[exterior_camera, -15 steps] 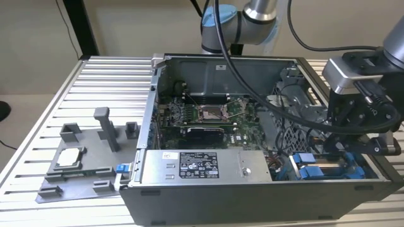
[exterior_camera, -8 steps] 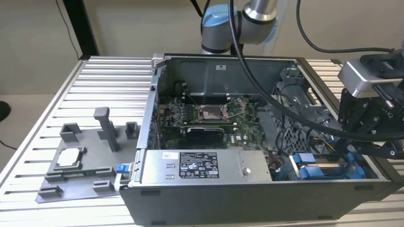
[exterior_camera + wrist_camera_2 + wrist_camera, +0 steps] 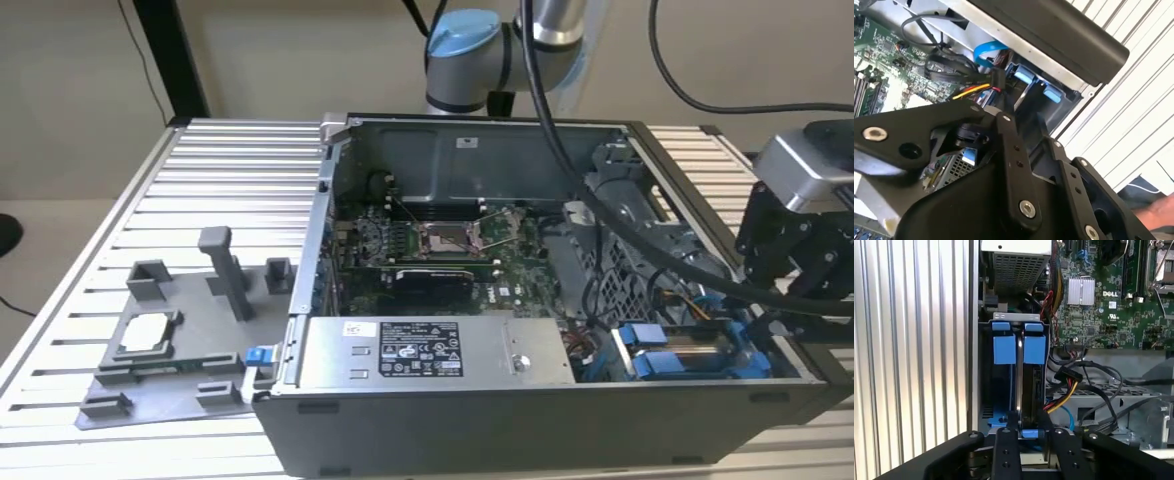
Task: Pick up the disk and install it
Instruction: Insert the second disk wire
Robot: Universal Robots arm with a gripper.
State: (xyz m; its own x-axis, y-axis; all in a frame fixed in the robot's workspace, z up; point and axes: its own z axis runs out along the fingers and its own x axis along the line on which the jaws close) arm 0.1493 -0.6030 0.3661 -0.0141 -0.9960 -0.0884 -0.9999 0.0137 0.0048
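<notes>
The disk (image 3: 1019, 385) is seen edge-on w/ blue bracket, seated upright in the drive bay of the PC case (image 3: 534, 420), directly under the gripper (image 3: 1029, 432). Gripper fingers (image 3: 1004, 450) are open around the disk's near end.

A bench (image 3: 240, 165) of ribbed, pale metal slats fills the scene; its grooves also run past in both wrist views. Behind it stands a plain beige wall (image 3: 294, 55), evenly lit. A black upright post (image 3: 174, 55) rises at the bench's far corner on the exterior view's left, above a light floor (image 3: 54, 250).
</notes>
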